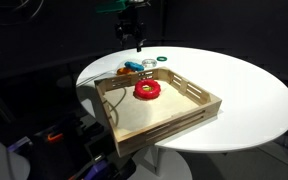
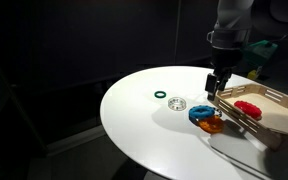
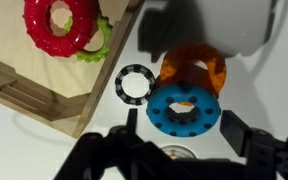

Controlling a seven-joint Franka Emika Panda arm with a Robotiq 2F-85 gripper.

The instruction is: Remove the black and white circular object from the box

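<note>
The white table [image 2: 144, 130] spreads under the claw [image 2: 216, 90], which hangs above it just outside the box [image 1: 174, 124], with the box wall close on one side. The claw is released: in the wrist view its fingers [image 3: 102, 160] stand wide apart with nothing held between them. Inside the box, across that wall from the claw, lies the red ring [image 3: 44, 35]. Almost straight below the claw, on the bare table, sits the blue ring [image 3: 159, 112], and the orange ring [image 3: 172, 68] lies beyond it, touching or overlapping it. The black and white ring [image 3: 120, 85] lies flat on the table as well, between the blue ring and the box wall, just beside both and outside the box. On the claw's other side, away from the box, a pale disc [image 2: 178, 103] and the thin green ring [image 2: 160, 96] rest on the table. By this layout the removal itself looks done, so the step in hand is the letting-go and retreat. The next move calls for a straight lift with the fingers kept apart, so that they catch neither the small ring nor the wall and do not nudge the ring back toward the box.
</note>
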